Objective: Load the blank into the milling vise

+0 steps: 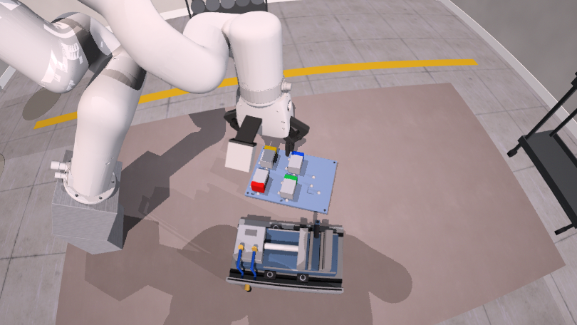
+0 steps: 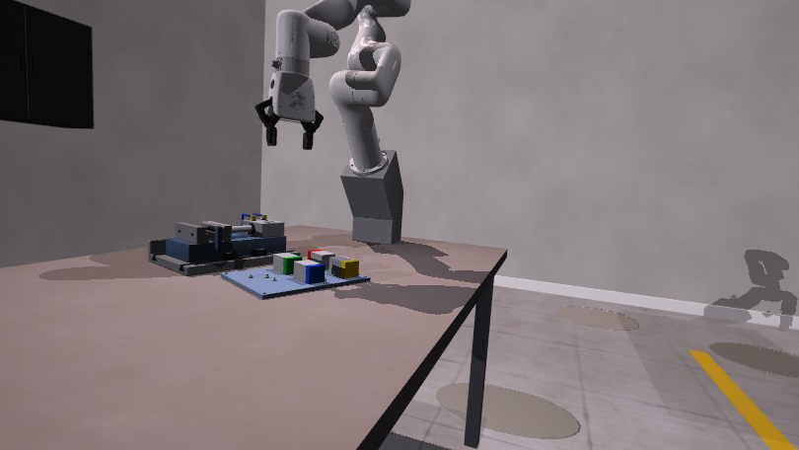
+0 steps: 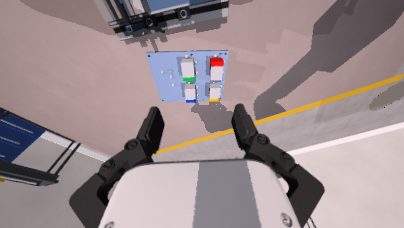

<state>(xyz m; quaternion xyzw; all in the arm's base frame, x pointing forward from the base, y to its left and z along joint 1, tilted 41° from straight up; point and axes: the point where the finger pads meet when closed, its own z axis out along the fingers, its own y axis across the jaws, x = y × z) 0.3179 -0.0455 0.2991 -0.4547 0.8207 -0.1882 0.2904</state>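
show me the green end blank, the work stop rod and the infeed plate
green end blank point(image 1: 288, 186), top view, its grey top face
work stop rod point(image 1: 317, 229), top view, the dark rod's upper part
infeed plate point(image 1: 323, 181), top view, a bare blue patch near its right edge
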